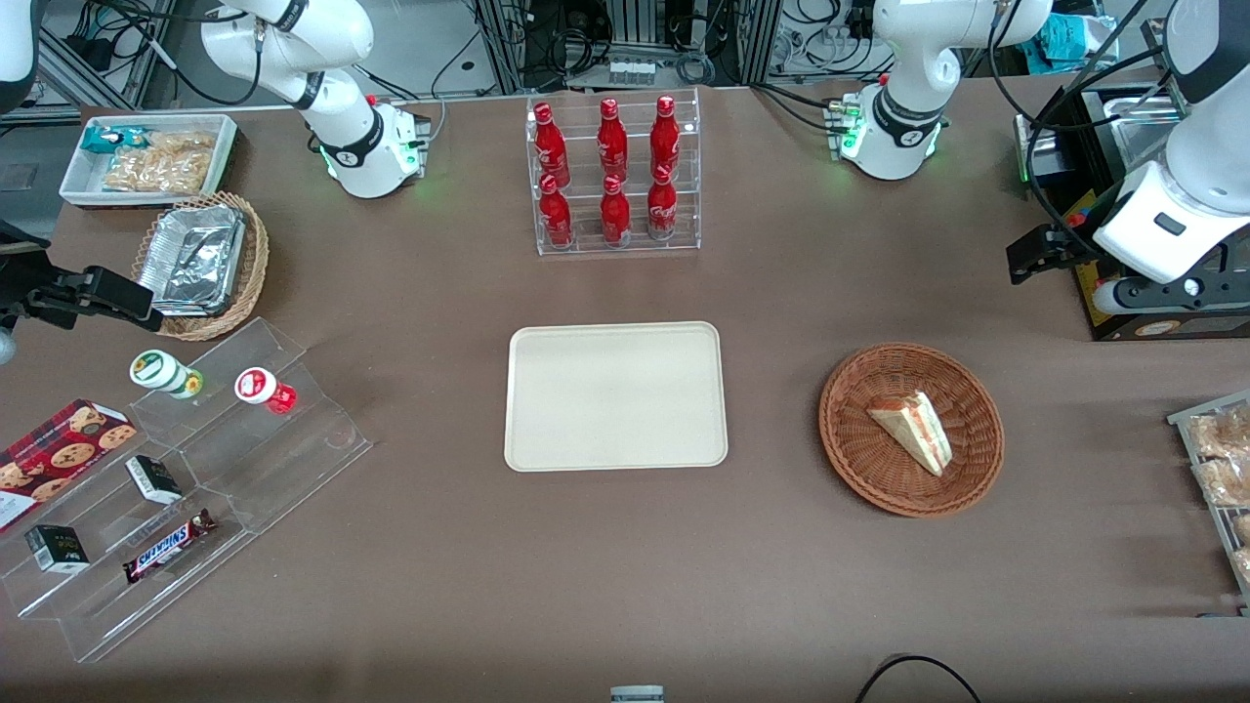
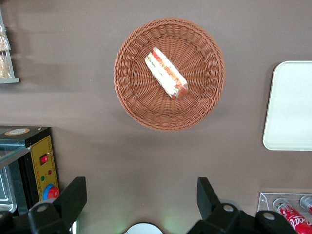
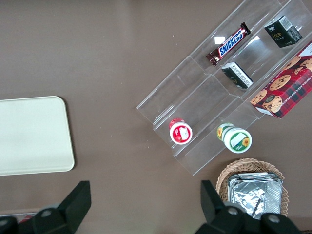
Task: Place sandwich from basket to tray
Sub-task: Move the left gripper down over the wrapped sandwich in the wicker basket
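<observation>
The sandwich (image 1: 910, 427) lies on its side near the middle of the basket (image 1: 859, 459), one long cut face turned up so the red, orange and green filling shows as a stripe along it in the left wrist view (image 2: 166, 72); lying flat like that it is low and stable, and its two broad bread faces look like the natural surfaces to close on. The basket (image 2: 141, 105) is shallow with a low woven wall, so a descent from above should meet no obstruction, though the rim could catch a finger that comes in too far from the middle. It sits on the brown bench (image 1: 625, 586) toward the working arm's end, well apart from the tray (image 1: 615, 342), which lies bare in the middle of the bench and gives a wide flat landing place (its low rim should hardly matter for setting a wedge down). The gripper (image 1: 1037, 256) hangs high near the working arm's end of the bench, farther from the front camera than the basket and not over it; its jaws are spread wide with nothing between them, as the left wrist view (image 2: 141, 204) shows. So the task looks not yet begun: the next step would be to bring the gripper above the sandwich, turned to suit the wedge's long axis. Farther from the camera than the tray stands a clear rack of red bottles (image 1: 612, 176), out of any likely path.
</observation>
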Robot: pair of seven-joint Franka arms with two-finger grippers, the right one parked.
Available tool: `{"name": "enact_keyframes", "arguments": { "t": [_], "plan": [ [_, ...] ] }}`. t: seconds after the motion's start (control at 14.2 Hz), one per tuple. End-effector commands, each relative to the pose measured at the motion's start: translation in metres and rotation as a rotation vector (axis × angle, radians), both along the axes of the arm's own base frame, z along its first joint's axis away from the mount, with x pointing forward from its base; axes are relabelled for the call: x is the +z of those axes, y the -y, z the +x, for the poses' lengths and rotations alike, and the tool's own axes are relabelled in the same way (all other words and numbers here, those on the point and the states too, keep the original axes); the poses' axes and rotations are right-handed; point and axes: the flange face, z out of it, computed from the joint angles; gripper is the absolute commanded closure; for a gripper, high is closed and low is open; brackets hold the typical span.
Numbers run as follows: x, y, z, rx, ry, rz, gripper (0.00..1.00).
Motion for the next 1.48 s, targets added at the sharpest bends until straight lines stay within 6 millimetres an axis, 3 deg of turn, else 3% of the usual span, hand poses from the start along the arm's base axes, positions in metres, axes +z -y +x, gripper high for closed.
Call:
{"name": "enact_keyframes", "arguments": {
  "t": [0.0, 0.14, 0.42, 0.77, 1.41],
  "plan": [
    [0.001, 0.002, 0.003, -0.010, 0.011, -0.001, 0.00],
    [-0.017, 0.004, 0.007, -0.011, -0.024, -0.003, 0.00],
    [-0.106, 0.005, 0.048, -0.009, -0.092, 0.000, 0.00],
    [-0.180, 0.008, 0.057, 0.066, -0.035, 0.004, 0.00],
    [-0.244, 0.018, 0.045, 0.619, 0.089, 0.016, 0.00]
  ]
}}
